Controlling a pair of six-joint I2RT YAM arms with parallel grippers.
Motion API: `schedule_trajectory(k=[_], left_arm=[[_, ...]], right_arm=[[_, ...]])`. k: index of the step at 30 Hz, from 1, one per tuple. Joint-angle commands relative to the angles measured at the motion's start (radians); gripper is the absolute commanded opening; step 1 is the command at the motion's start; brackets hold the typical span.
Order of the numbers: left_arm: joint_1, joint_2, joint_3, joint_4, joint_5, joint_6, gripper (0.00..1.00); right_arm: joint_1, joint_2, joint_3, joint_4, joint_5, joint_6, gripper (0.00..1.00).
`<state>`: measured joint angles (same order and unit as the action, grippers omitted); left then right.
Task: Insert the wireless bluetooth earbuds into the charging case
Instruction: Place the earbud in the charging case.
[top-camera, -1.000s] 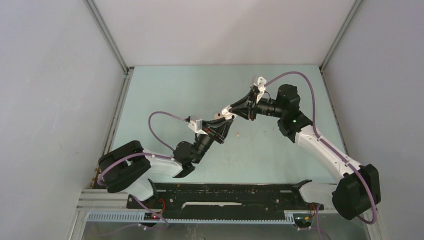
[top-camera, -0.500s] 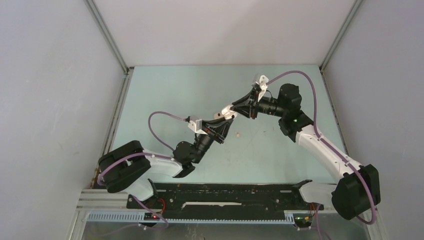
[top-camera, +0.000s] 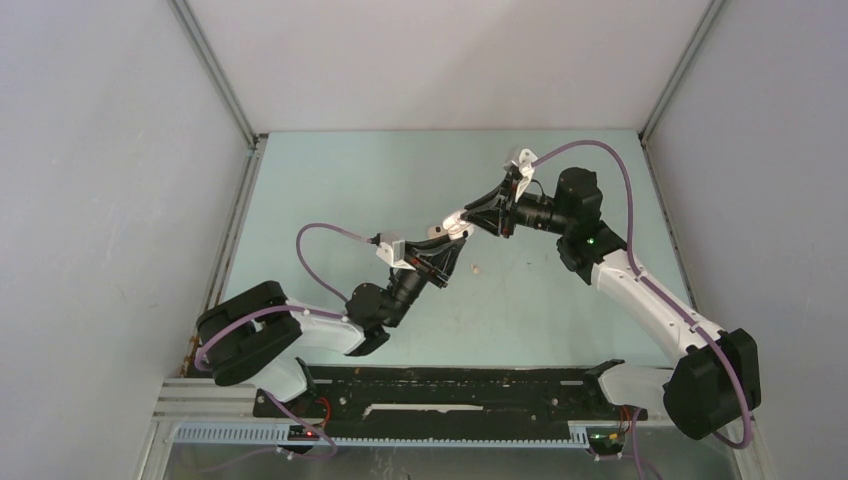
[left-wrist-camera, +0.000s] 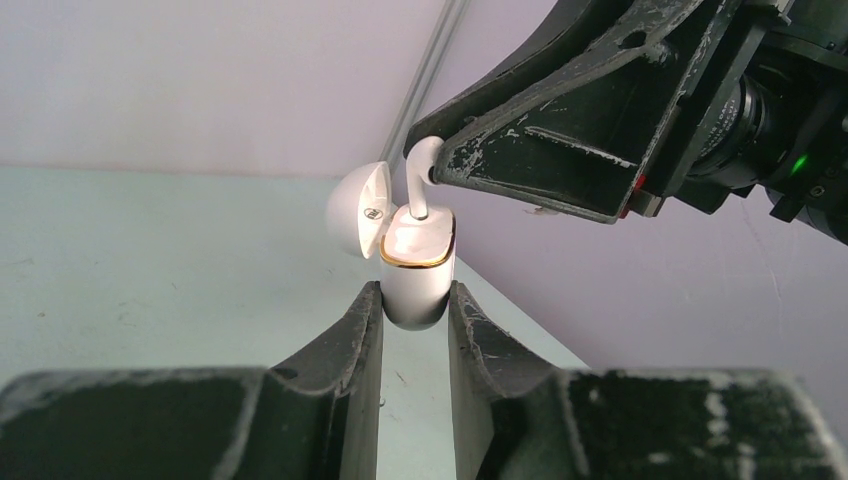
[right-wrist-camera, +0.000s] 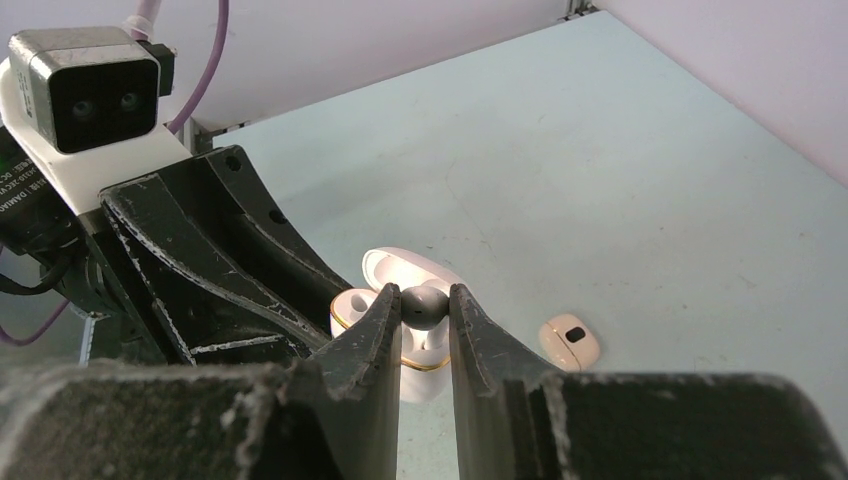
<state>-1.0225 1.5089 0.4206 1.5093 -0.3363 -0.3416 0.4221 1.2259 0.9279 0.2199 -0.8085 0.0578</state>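
Note:
My left gripper (left-wrist-camera: 415, 300) is shut on a white charging case (left-wrist-camera: 417, 262) with a gold rim, held upright above the table, its lid (left-wrist-camera: 358, 208) open to the left. My right gripper (right-wrist-camera: 425, 303) is shut on a white earbud (right-wrist-camera: 425, 305) directly over the case (right-wrist-camera: 352, 308). In the left wrist view the earbud's stem (left-wrist-camera: 417, 190) reaches down into the case's opening. In the top view both grippers meet mid-table, left (top-camera: 447, 243) and right (top-camera: 462, 218). A tan earbud (right-wrist-camera: 570, 341) lies on the table to the right, also seen from above (top-camera: 476, 268).
The left wrist's camera block (right-wrist-camera: 85, 85) and black fingers (right-wrist-camera: 220, 260) crowd the space beside the case. The pale green table (top-camera: 340, 190) is walled by grey panels on three sides.
My right gripper has shifted slightly toward the far side with the earbud, staying at the case. The left gripper holds the case almost still.

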Motion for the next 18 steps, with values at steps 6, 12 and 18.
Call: schedule_trajectory(k=[6, 12, 18], left_arm=[[-0.003, -0.015, 0.0, 0.082, -0.014, 0.07, 0.0], [-0.003, -0.006, 0.003, 0.082, -0.007, 0.074, 0.0], [-0.004, -0.004, 0.0, 0.082, -0.002, 0.083, 0.0]], right_arm=[[-0.002, -0.009, -0.002, -0.007, 0.05, 0.022, 0.12], [-0.004, -0.009, -0.001, 0.006, 0.035, 0.045, 0.17], [-0.008, -0.009, 0.015, -0.009, 0.041, 0.049, 0.18]])
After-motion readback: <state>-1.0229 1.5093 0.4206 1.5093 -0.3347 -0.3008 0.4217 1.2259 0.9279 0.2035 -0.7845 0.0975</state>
